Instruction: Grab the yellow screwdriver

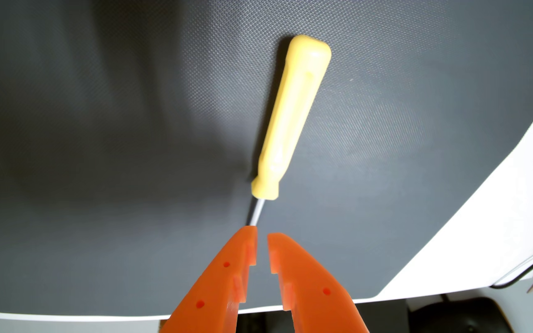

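Screwdriver [291, 118] lies flat on dark mat [98, 128], handle beyond its shaft | gripper [262, 235] slightly spread, empty, tips at the shaft | we should advance to the handle, straddle it crosswise, then close squarely.

Wrist view: bright, even light — soft broad shadows across the left of the dark mat [98, 128]. Slight overall blur; mat edges bow from lens distortion.
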Controlling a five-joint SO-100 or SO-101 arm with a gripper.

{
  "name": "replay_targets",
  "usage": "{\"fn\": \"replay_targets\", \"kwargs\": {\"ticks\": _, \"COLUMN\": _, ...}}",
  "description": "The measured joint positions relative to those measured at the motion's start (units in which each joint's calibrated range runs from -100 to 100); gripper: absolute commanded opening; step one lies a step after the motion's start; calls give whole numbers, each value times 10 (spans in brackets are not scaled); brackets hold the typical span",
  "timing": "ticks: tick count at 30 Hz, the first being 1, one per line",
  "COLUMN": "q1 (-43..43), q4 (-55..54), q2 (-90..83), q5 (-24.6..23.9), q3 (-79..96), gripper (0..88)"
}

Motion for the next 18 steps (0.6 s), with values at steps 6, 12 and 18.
{"fn": "replay_targets", "kwargs": {"ticks": 6, "q1": 7, "q4": -2, "q2": 39, "q5": 0, "q3": -5, "gripper": 23}}
{"fn": "replay_targets", "kwargs": {"ticks": 12, "q1": 14, "q4": -49, "q2": 62, "q5": 0, "q3": -5, "gripper": 24}}
{"fn": "replay_targets", "kwargs": {"ticks": 18, "q1": 14, "q4": -72, "q2": 63, "q5": -3, "q3": -5, "gripper": 24}}
